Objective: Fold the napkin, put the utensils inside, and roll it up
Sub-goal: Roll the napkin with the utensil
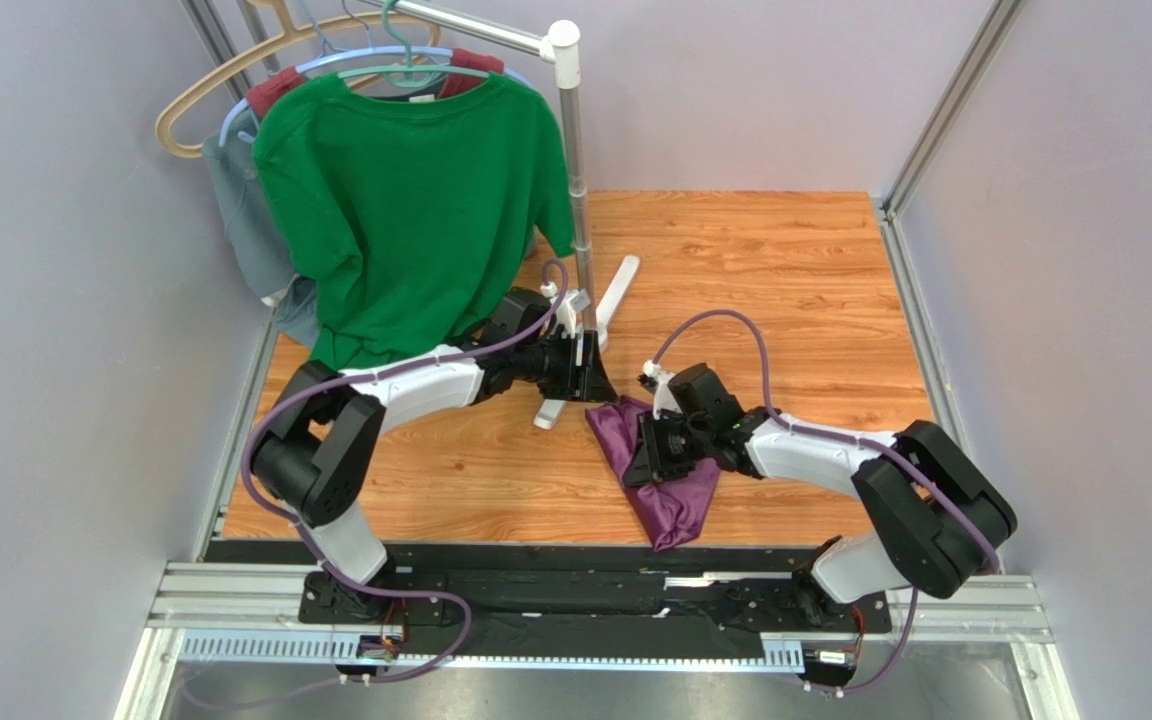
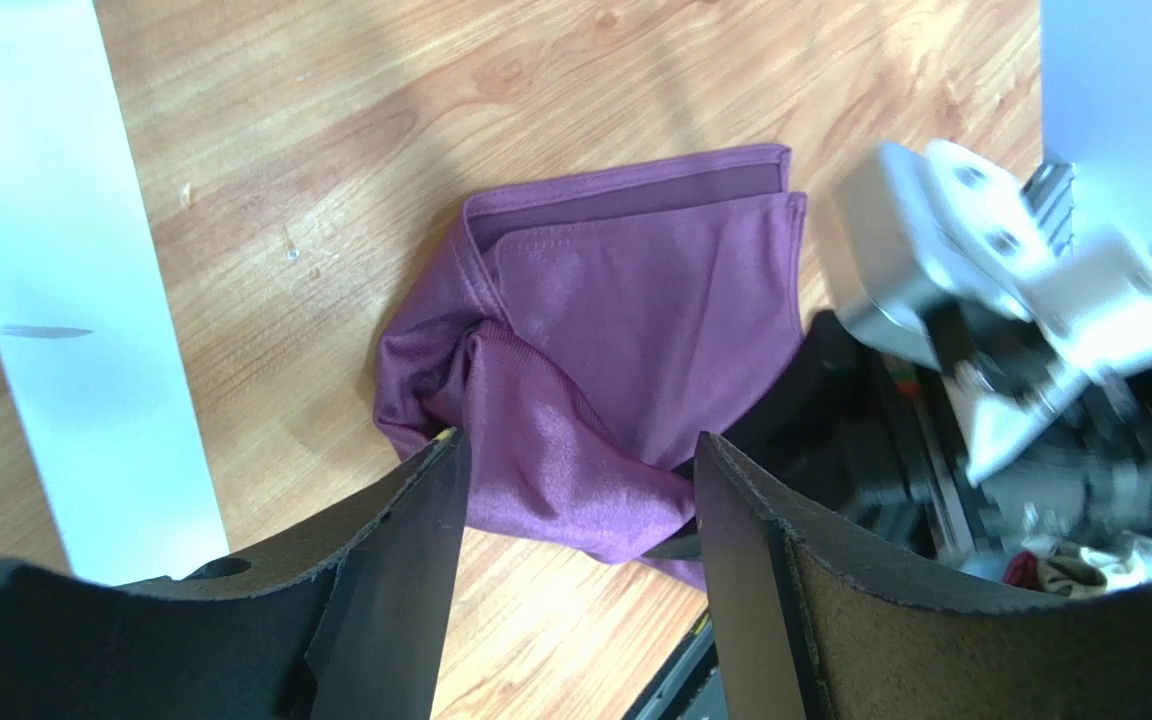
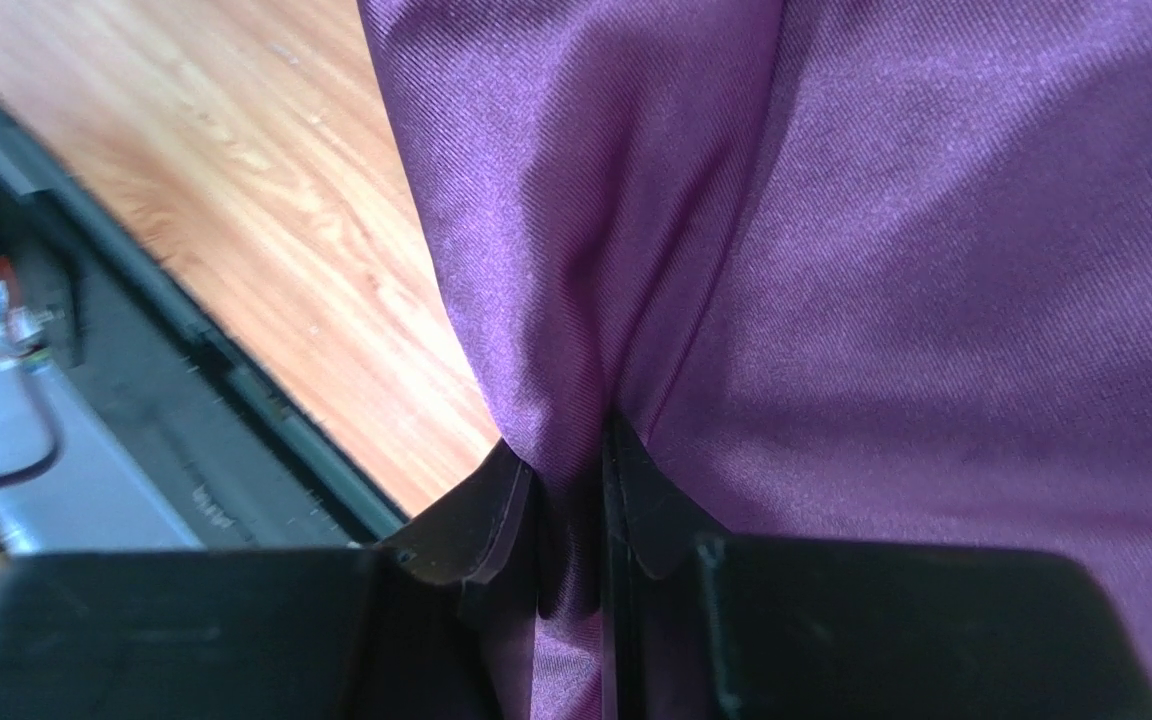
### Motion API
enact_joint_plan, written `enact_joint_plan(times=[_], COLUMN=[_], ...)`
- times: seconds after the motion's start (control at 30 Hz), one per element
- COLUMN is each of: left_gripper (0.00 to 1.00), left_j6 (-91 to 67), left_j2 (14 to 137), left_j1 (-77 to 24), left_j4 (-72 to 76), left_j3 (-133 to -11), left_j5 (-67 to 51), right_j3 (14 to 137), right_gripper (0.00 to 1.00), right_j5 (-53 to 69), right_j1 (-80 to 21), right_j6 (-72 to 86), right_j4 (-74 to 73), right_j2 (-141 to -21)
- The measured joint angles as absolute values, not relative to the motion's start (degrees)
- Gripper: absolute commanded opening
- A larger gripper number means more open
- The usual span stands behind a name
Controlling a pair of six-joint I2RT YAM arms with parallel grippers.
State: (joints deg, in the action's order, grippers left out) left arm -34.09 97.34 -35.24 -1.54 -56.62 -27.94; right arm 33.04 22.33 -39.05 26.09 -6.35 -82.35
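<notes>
The surface [image 1: 793, 270] is bare wood across its far and right parts, which is my widest room. The green shirt [image 1: 417, 210] hangs over the far left corner. My left arm [image 1: 417, 383] lies low under the shirt's hem, elbow folded near the left edge and wrist reaching toward the middle. It ends just beside the rack pole [image 1: 579, 180] and the rack's white foot [image 2: 71, 300], so that side is tight. My right arm [image 1: 838, 450] bends in from the right, wrist pointing left. The napkin [image 1: 665, 480] lies crumpled in the near middle, its lower tip close to the surface's front edge. The left jaws stand apart, released, above the napkin's far left corner. The right jaws are clenched on a raised fold of the napkin.
</notes>
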Motion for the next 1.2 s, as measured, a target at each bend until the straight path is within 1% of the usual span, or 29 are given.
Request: enact_joint_plan(times=[0.23, 0.4, 0.77, 1.0, 1.17, 1.2], left_gripper=[0.66, 0.64, 0.57, 0.51, 0.43, 0.38], left_j6=[-31.8, -30.6, -29.9, -30.1, -30.4, -30.3], left_j2=[95.7, 95.7, 98.9, 101.2, 103.2, 103.6], left_j1=[-34.6, -34.3, -34.3, -34.3, -34.7, -34.7], left_j4=[0.0, 1.8, 10.9, 14.2, 16.5, 16.7], left_j3=[-53.4, -51.5, -51.3, -51.2, -51.3, -51.3], left_j5=[-27.9, -28.2, -32.1, -35.0, -36.7, -36.9], right_j3=[30.6, 29.8, 29.2, 29.1, 29.2, 29.2], right_gripper=[0.09, 0.08, 0.08, 0.08, 0.08, 0.08], right_j5=[34.7, 41.7, 50.5, 52.1, 53.2, 53.3], right_j1=[-32.9, -29.1, -23.7, -22.1, -21.4, -21.3], right_j6=[26.4, 26.8, 27.0, 27.2, 27.3, 27.4], right_j4=[-1.4, 1.4, 4.6, 4.5, 4.6, 4.6], right_j2=[-85.1, -87.9, -92.7, -93.7, -94.5, -94.6])
